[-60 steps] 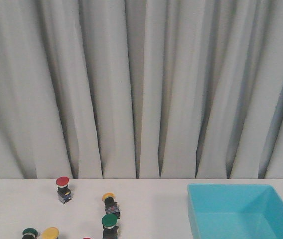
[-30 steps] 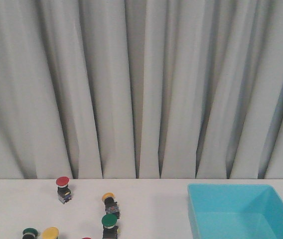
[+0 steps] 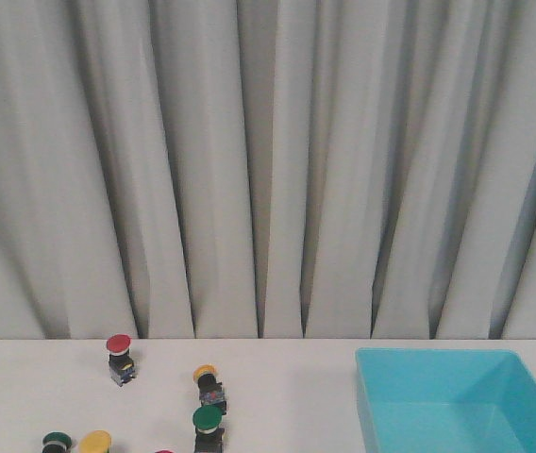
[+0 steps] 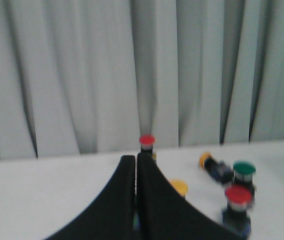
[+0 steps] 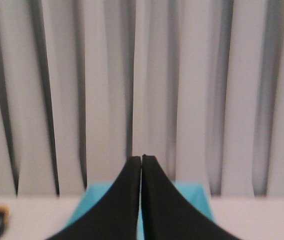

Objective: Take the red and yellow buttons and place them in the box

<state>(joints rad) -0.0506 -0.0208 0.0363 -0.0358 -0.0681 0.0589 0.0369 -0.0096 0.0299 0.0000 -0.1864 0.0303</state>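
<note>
Several small push-button switches sit at lower left of the front frame on the white surface (image 3: 277, 377), the large light-blue plastic box (image 3: 457, 401) at lower right, well apart from them. Red-capped button (image 3: 120, 357) stands upright, cap up, farthest back near the grey pleated curtain (image 3: 268, 170). Yellow-orange-capped button (image 3: 209, 385) lies tipped, long axis slanting, cap toward upper left, body toward lower right. Green-capped button (image 3: 208, 427) upright just in front of it. At the bottom edge, cut off: another green-capped one (image 3: 57, 442), a second yellow cap (image 3: 95, 441) just beside it, and a sliver of red (image 3: 163, 452).

Box is open side up, walls sloping inward, right and near parts run out of frame; inside looks bare as far as visible. Open surface between the buttons and the box's left wall.

Left wrist view: left tool (image 4: 136, 162), black fingers pressed together, nothing between them, pointing level toward the curtain, the far red button just past the tips. To its right in that frame: the tipped yellow button, a green one, a nearer red-capped button (image 4: 237, 207) upright; a yellow cap peeks from behind a finger.

Right wrist view: right tool (image 5: 141, 161), fingers together, nothing held, aimed level over the box, which shows on both sides of them. Blurred yellow button at lower left there.

Neither arm shows in the front view.
</note>
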